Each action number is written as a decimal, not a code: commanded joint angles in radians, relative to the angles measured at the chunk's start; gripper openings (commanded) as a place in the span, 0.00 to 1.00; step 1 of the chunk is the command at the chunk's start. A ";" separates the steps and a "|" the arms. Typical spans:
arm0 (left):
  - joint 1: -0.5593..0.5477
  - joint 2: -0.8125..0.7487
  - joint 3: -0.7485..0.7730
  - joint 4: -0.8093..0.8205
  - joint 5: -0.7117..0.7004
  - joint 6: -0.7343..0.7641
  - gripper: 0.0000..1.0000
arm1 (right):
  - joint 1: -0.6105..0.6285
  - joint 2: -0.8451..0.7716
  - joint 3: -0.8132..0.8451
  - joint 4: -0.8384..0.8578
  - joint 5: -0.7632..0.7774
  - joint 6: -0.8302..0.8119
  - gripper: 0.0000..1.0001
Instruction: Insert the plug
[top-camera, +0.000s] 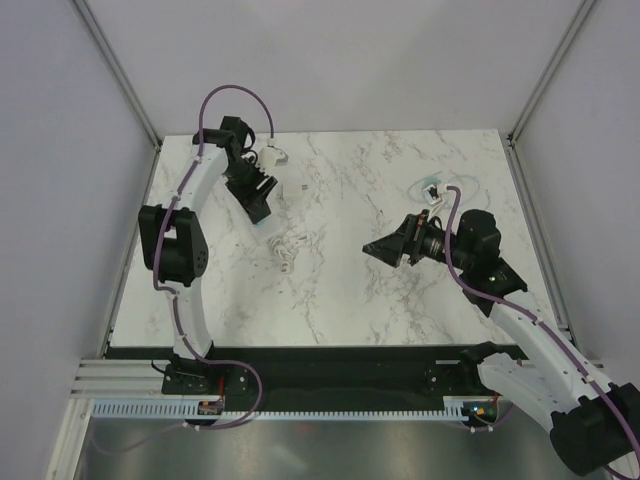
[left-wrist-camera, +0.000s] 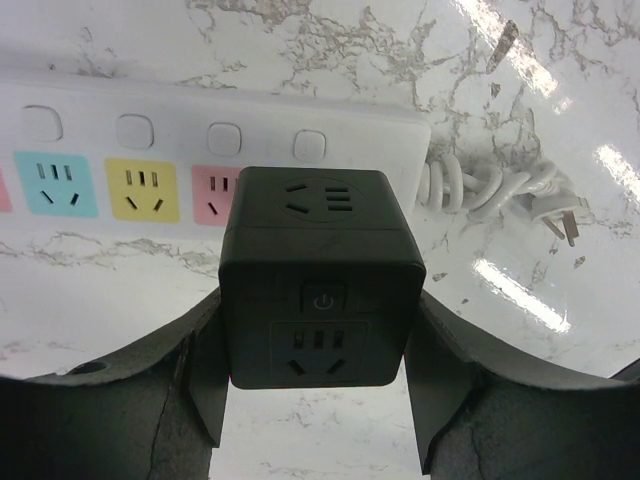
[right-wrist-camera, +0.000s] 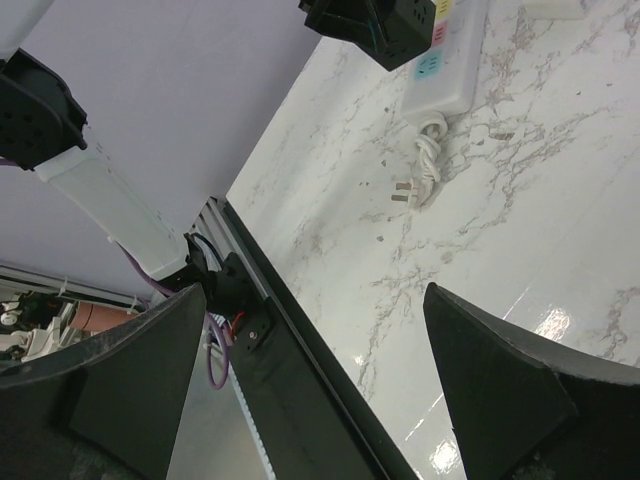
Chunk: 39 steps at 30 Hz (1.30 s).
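Observation:
My left gripper (left-wrist-camera: 318, 340) is shut on a black cube adapter (left-wrist-camera: 320, 250), fingers pressing its two sides. The cube has a power button and sockets on its faces. It sits over the white power strip (left-wrist-camera: 200, 130), just right of the pink socket (left-wrist-camera: 213, 192), next to the yellow and teal ones. It is not seated in the strip. In the top view the left gripper (top-camera: 255, 195) is left of centre. In the right wrist view the cube (right-wrist-camera: 400, 30) hangs over the strip (right-wrist-camera: 447, 70). My right gripper (top-camera: 385, 250) is open and empty mid-table, and its jaws (right-wrist-camera: 315, 300) stand wide apart.
The strip's coiled white cord (left-wrist-camera: 480, 185) and its plug (left-wrist-camera: 562, 222) lie right of the strip, and the cord also shows in the top view (top-camera: 286, 250). A small item in a clear bag (top-camera: 432, 190) lies near the right arm. A white object (top-camera: 272, 157) sits at the back left.

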 joint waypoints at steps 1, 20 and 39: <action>0.011 0.050 0.078 -0.006 0.049 0.058 0.02 | 0.004 -0.015 0.051 -0.012 0.030 -0.015 0.98; 0.015 0.021 -0.033 0.039 -0.027 0.050 0.02 | 0.004 -0.004 0.057 -0.018 0.048 -0.029 0.98; 0.025 0.042 0.118 0.042 -0.098 0.073 0.02 | 0.012 0.019 0.057 -0.026 0.042 -0.035 0.98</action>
